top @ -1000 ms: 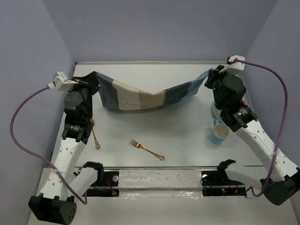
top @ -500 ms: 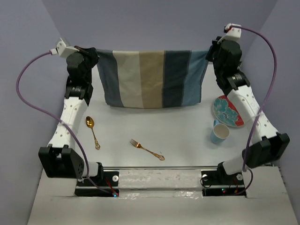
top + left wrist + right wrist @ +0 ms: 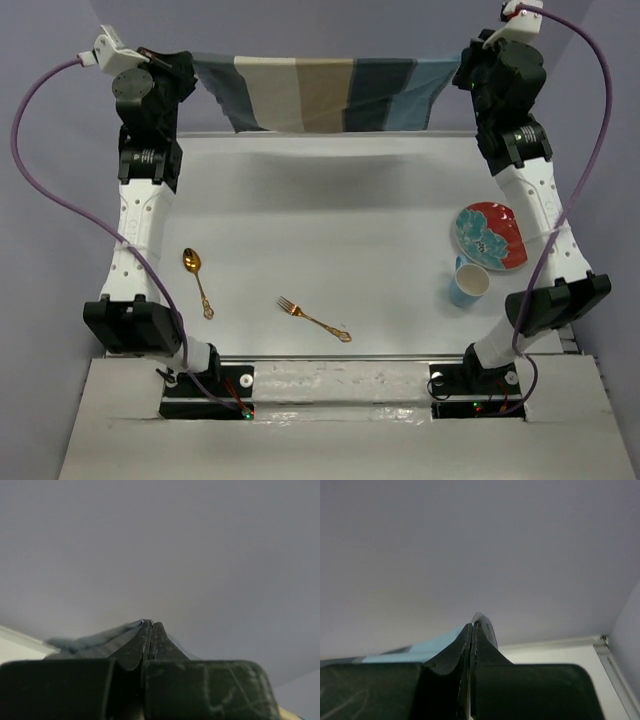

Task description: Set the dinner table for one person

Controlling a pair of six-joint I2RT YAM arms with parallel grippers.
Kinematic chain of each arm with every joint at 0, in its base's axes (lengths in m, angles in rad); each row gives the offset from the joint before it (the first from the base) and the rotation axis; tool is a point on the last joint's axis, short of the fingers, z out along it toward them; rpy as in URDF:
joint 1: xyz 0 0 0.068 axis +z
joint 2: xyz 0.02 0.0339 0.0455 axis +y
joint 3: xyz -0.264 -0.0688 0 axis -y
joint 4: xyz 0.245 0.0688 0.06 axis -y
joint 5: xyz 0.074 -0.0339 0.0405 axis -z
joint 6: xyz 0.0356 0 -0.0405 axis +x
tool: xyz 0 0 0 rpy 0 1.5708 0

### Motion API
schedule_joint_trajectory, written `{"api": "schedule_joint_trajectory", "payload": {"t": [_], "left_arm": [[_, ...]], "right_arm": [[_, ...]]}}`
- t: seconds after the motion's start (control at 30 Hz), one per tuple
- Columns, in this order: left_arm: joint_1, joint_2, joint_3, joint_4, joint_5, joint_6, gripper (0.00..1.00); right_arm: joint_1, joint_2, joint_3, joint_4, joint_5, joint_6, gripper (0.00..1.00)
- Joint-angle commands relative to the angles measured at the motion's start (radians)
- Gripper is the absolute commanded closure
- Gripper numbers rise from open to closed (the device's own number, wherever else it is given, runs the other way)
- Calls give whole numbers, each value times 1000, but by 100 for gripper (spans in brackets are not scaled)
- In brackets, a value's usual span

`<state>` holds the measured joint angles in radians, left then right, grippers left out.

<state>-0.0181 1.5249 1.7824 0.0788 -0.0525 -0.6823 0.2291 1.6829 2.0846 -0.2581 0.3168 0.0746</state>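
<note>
The left gripper point(image 3: 151, 625) and right gripper point(image 3: 472, 625) each have their jaws clamped on an upper corner of the striped cloth point(image 3: 320, 95), which hangs stretched between them above the far edge of the table point(image 3: 330, 200). On the white tabletop lie a spoon point(image 3: 196, 280), a fork point(image 3: 313, 320), a plate point(image 3: 488, 235) and a cup point(image 3: 468, 283).

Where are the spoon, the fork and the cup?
spoon point(image 3: 200, 288), top external view, middle of its handle.
fork point(image 3: 315, 321), top external view, middle of its handle.
cup point(image 3: 464, 291), top external view, outer wall below the rim.
</note>
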Motion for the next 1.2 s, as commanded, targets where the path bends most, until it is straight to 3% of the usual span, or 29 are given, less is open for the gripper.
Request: {"api": "schedule_joint_trajectory", "payload": {"t": [0.0,0.03,0.1,0.17,0.4,0.57,0.77,0.9,1.17], "left_arm": [[10,-144,-304,149,31,-41,100],[10,-170,-372,174,28,-51,100],[35,-276,-734,296,23,-118,100],[37,-287,-851,337,40,-158,100],[53,-275,-1280,562,58,-252,100],[66,-261,-1396,621,105,-250,100],[64,-354,-1532,648,115,-234,100],[66,-436,-1597,607,106,-235,100],[66,-629,-1696,478,63,-249,100]], "right_arm": [[-13,-170,-374,133,-24,43,100],[-13,-199,-464,169,-33,69,100],[-13,-245,-776,291,-65,193,100],[-13,-227,-938,319,-68,235,100],[-13,-167,-1166,413,-205,350,100],[-13,-216,-1284,411,-206,389,100],[-13,-333,-1437,396,-234,445,100],[-13,-397,-1523,381,-281,476,100],[-13,-557,-1604,287,-237,507,100]]}}
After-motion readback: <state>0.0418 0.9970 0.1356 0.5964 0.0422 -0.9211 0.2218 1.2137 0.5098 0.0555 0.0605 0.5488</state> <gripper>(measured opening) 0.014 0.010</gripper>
